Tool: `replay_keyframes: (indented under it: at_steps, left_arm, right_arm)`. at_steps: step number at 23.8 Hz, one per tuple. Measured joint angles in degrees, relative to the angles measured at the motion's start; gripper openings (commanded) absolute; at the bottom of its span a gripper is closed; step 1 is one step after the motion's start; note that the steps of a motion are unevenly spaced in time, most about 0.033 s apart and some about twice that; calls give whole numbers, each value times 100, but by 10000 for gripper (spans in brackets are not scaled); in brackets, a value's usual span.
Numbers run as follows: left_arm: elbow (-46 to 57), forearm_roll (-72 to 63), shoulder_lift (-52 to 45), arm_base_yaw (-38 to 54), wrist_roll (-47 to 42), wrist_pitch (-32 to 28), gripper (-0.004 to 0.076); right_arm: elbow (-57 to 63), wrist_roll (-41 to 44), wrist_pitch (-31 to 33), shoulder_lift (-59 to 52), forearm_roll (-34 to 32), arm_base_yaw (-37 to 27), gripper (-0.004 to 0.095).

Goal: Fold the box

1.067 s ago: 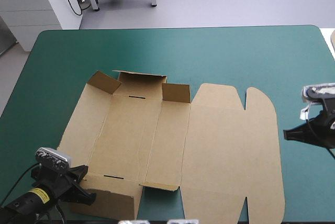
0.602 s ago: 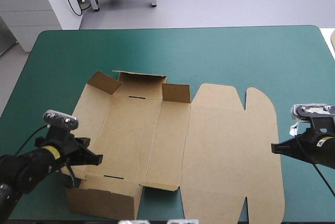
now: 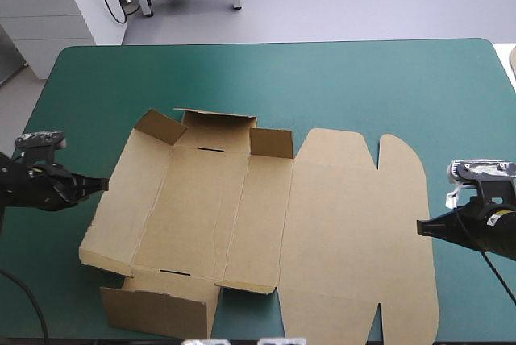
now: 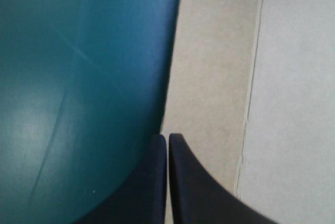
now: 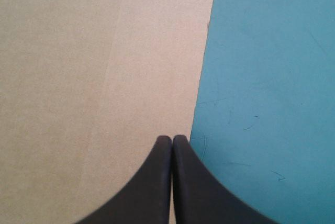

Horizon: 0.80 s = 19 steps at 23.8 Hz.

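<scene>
The brown box lies mostly flat in the middle of the teal-green worktop, lid panel spread to the right. Short flaps stand up at its far end, and one wall is raised at the near left corner. The left gripper, fingers pressed together, points at the box's left edge. The right gripper, likewise pressed together, sits at the lid's right edge.

box spread on table, left end effector, right end effector at its sides

Brown box — darker crease lines, teal-green cover, black fingers
</scene>
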Motion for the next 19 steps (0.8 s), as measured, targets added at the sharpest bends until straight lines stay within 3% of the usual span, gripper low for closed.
replay_keyframes:
  at_steps: [4, 10, 14, 16, 19]
  left_arm:
    - [-6, -1243, 457, 1589, 1334, 1004, 0]
    - [-6, -1550, 786, 1754, 2212, 1192, 42]
    - [-6, -1571, 786, 1754, 2239, 1205, 216]
    - [-6, -1665, 786, 1760, 2239, 1206, 359]
    - [-6, -1871, 797, 1760, 2245, 1206, 503]
  right_arm:
    - [0, 0, -18, 0, 22, 0, -21]
    - [0, -156, -30, 0, 48, 0, -21]
    - [0, -217, -30, 0, 48, 0, -21]
    - [0, -222, -30, 0, 48, 0, -21]
    - [0, -234, -30, 0, 48, 0, -21]
